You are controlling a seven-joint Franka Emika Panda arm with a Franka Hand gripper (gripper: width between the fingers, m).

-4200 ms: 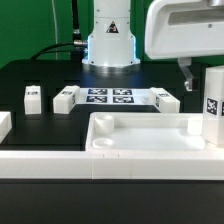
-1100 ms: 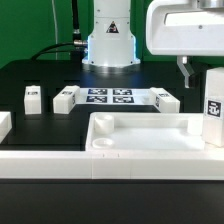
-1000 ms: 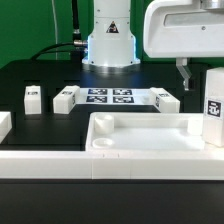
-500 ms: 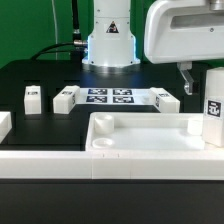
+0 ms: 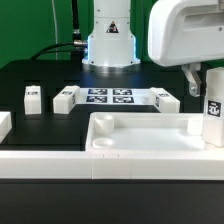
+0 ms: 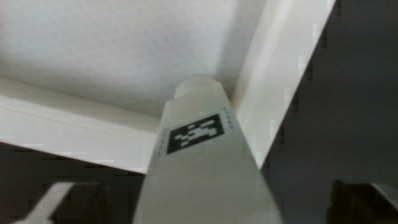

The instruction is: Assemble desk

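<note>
The white tray-like tabletop (image 5: 150, 122) lies at the front of the table. One desk leg (image 5: 213, 105) stands upright on its corner at the exterior view's right, its tag facing the camera. My gripper (image 5: 205, 82) is at the top of that leg; one finger (image 5: 190, 78) shows beside it and the other is hidden. In the wrist view the leg (image 6: 205, 170) runs up between my fingers (image 6: 50, 205), with a dark gap on each side. The gripper (image 6: 210, 205) is open around the leg without touching it. The tabletop (image 6: 125, 50) lies beyond.
Three more legs lie on the black table behind the tabletop: two at the exterior view's left (image 5: 32, 97) (image 5: 65, 98) and one at its right (image 5: 167, 99). The marker board (image 5: 110, 96) lies between them. A long white rail (image 5: 100, 165) runs along the front. The arm's base (image 5: 110, 45) stands at the back.
My hand has turned and still straddles the top of the upright leg. The leg has turned in place, and the other parts have not moved.
</note>
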